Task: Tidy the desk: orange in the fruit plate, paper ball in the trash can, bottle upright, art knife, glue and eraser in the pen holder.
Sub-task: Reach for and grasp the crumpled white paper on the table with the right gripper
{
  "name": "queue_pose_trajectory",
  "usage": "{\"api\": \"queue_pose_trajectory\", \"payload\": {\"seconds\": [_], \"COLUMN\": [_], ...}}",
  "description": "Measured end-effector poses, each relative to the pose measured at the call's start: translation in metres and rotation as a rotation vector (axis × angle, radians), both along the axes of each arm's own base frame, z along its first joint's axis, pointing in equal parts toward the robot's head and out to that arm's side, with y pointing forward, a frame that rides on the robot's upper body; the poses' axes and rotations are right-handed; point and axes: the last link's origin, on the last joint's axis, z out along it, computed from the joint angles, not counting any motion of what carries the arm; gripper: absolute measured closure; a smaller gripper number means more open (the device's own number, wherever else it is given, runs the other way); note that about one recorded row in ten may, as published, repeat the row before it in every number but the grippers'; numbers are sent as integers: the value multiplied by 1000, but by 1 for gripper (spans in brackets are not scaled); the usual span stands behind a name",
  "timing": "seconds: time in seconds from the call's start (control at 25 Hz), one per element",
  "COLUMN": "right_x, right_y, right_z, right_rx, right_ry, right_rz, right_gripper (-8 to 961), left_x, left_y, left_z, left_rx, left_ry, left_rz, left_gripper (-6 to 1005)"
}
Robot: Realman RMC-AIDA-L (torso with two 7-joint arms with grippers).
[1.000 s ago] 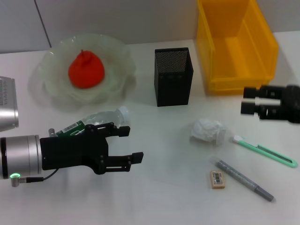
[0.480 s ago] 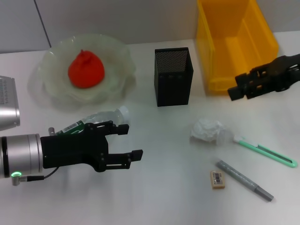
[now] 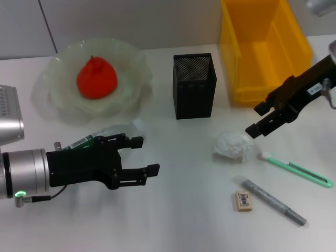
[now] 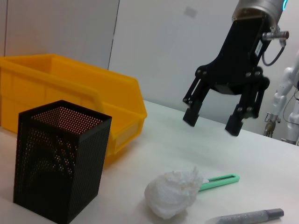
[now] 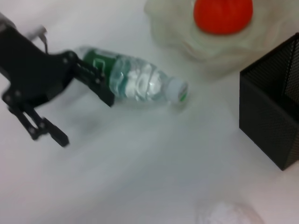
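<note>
One step looks done: the orange [image 3: 96,78] sits in the plate [image 3: 60,102], upper left. The paper ball [image 3: 232,145], right of centre, seems next. The right gripper [image 3: 262,117] hangs just above it, jaws apart and empty; it must descend and close. The left gripper [image 3: 137,155], open and empty, hovers lower left beside the fallen bottle [image 5: 133,83].

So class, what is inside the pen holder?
Nothing shows inside the pen holder; its mesh walls hide the bottom in the head view. The eraser lies on the desk.
</note>
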Motion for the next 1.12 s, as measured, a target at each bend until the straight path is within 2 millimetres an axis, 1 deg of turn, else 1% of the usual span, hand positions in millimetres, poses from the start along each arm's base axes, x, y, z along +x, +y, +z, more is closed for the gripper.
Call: {"api": "queue_pose_trajectory", "payload": {"seconds": [0.28,0.48,0.92,1.12], "right_x": [0,5,19,24], "right_y": [6,7,10,12], "right_z": [-27,-45,-71,-79], "right_rx": [0,-17,-18,-20], "right_ry": [-63,-85,-144,-161], "right_rz": [104,146,219,241], "right_gripper": [210,210,210,211], "left_x": [-2,-3,-3,-4], "left_y": [1,3,4,4], "left_z": [1,3,5,6], "left_rx": [4,13,18,18], "left_ry": [5,2,-3,-4], "left_rz": [13,20,32,38], "left_gripper": [184,184,184,184]}}
